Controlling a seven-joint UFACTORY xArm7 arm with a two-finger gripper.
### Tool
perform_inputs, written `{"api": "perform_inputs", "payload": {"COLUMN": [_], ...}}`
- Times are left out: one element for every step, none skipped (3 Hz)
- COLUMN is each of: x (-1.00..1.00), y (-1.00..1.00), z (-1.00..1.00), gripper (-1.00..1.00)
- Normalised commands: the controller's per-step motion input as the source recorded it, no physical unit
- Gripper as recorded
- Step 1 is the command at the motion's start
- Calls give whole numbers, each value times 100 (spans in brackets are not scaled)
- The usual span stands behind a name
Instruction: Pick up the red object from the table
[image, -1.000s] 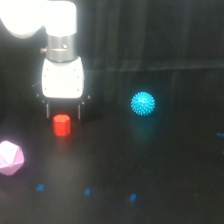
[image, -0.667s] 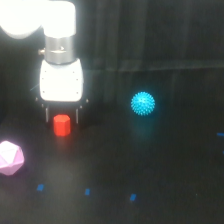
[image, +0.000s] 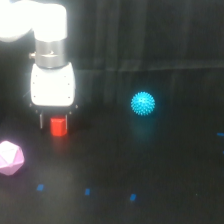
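Change: gripper (image: 56, 121) has sunk lower, fingers now straddling the red block (image: 58, 126) on the table (image: 165, 175).
Pincer: spread, not yet clamped.
Meaning: closing comes next.

From my seat the whole exterior view is soft. The arm (image: 30, 20) runs off the top and left edges, so I can't see its upper links. The gripper (image: 55, 123) fingers are dark against the black table (image: 165, 175); I can't tell whether they touch the red object (image: 58, 126), whose top shows just below the white housing. The pink polyhedron (image: 10, 157) is clipped by the left edge. A blue mark (image: 220, 134) is cut at the right edge.
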Motion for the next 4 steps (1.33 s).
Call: {"api": "perform_inputs", "payload": {"x": [-47, 57, 77, 100], "y": [-14, -17, 14, -3], "z": [-28, 94, 97, 90], "gripper": [-100, -100, -100, -66]}}
